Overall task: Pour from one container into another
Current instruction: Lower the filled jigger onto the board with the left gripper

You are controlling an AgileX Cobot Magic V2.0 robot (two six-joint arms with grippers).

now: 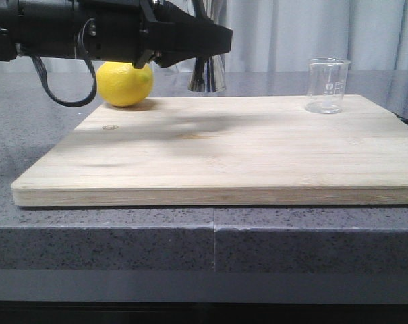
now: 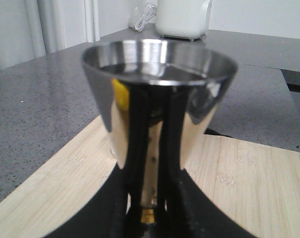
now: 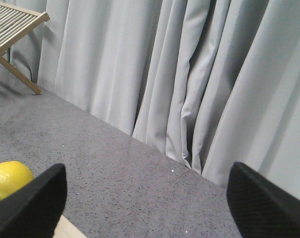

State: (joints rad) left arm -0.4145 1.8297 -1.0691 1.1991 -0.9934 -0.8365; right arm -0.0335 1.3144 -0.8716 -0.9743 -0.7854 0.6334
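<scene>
The steel jigger [image 1: 208,75] with a gold band [image 2: 148,214] at its waist hangs just above the far edge of the wooden board [image 1: 224,155]. My left gripper [image 1: 205,47] is shut on its narrow middle, one black finger [image 2: 105,213] on each side. In the left wrist view its upper cup [image 2: 159,89] stands large in the middle of the picture, mouth upward. The clear glass beaker [image 1: 327,86] stands upright at the board's back right corner, well apart from the jigger. My right gripper [image 3: 146,186] is open with nothing between its fingers, over the grey counter. It does not show in the front view.
A yellow lemon [image 1: 125,84] lies at the board's back left, just left of the jigger, and shows in the right wrist view as the lemon [image 3: 8,179]. Grey curtains hang behind the counter. A slatted wooden rack [image 3: 11,25] and a white appliance [image 2: 182,17] stand further off.
</scene>
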